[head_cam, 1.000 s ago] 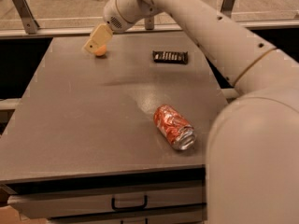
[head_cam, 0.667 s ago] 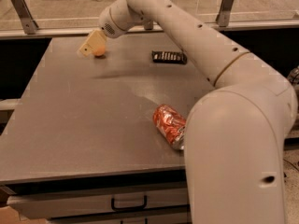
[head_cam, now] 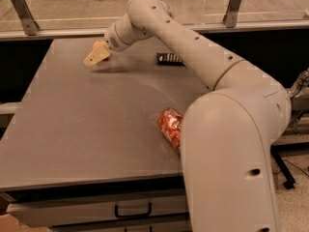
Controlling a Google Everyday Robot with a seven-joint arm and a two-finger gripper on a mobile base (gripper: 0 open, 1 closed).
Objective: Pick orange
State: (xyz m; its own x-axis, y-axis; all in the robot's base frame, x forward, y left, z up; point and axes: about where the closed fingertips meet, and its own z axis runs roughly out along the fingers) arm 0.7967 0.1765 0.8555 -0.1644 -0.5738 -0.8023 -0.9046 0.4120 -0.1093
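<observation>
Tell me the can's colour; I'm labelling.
Can: orange-red, white pattern, camera view. Gripper at far left of table.

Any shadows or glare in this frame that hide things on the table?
Camera view: the gripper, over the far left of the table, casts a soft shadow beneath it; a faint sheen lies mid-table; nothing is hidden by either, but the arm covers part of the soda can; only a bit of the orange shows.
</observation>
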